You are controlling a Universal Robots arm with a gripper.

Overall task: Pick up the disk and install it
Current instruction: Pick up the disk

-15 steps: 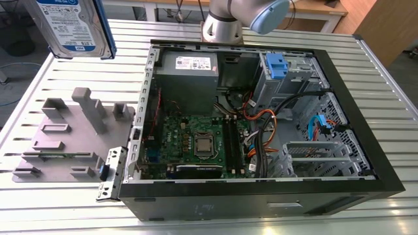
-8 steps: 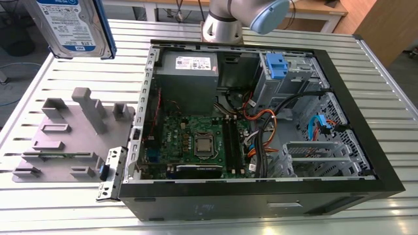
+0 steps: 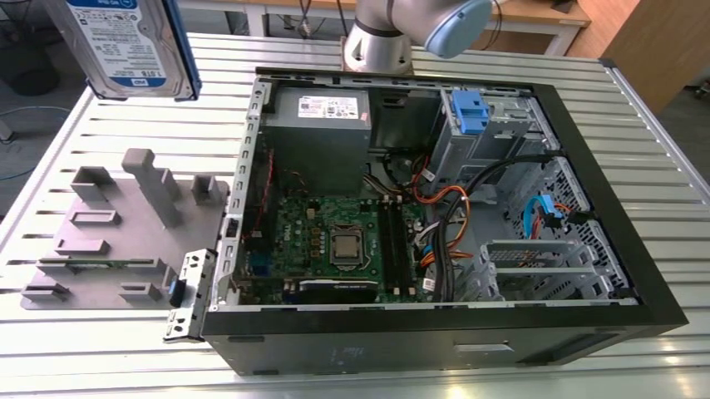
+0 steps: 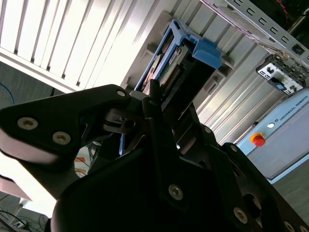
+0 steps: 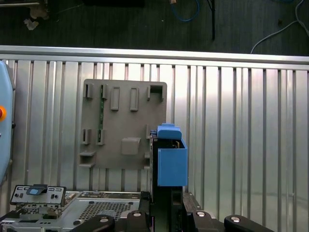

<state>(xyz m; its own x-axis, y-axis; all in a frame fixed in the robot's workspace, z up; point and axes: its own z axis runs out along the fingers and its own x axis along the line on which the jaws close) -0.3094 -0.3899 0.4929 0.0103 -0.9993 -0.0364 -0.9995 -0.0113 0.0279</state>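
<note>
Gripping the disk (image 3: 128, 46) between closed jaws, with the desk (image 3: 100, 357) well below them; could slip out and fall if knocked against the computer case (image 3: 421, 345).

Silver disk (image 3: 120, 43) w/ blue side rails, upright, mid-air.

This is looking like a robotics lab: a robot arm (image 3: 383, 41) is rising from a slatted aluminium counter (image 3: 666, 166), an opened computer case (image 3: 577, 332) is lying beside a grey fixture plate (image 3: 111, 224), a control box (image 4: 289, 130) is carrying a red stop button (image 4: 259, 139), and cables (image 5: 280, 31) are trailing across the floor.
</note>
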